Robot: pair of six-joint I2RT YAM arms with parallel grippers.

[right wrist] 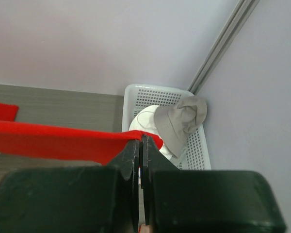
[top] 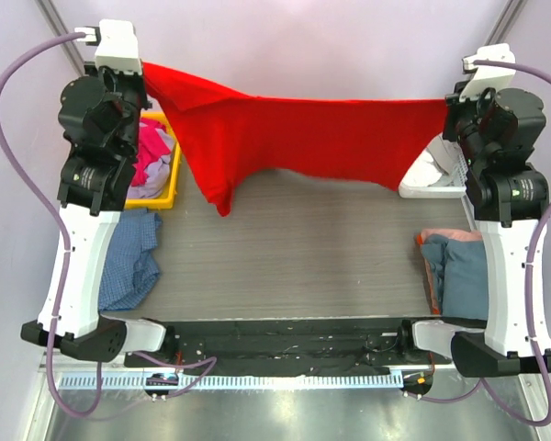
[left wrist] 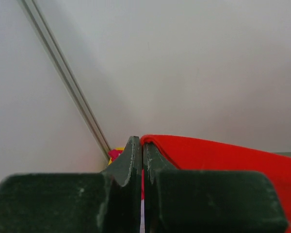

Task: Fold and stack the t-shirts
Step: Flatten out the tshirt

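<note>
The red t-shirt is held taut above the far side of the table, clamped at opposite ends by the closed left gripper and right gripper, presumably to be spread flat for folding.

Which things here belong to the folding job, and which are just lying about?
Job: red t-shirt, clamped by left gripper and right gripper; pink clothes in yellow basket; folded teal cloth.
Lying about: blue checked cloth; white basket with beige hat.
</note>
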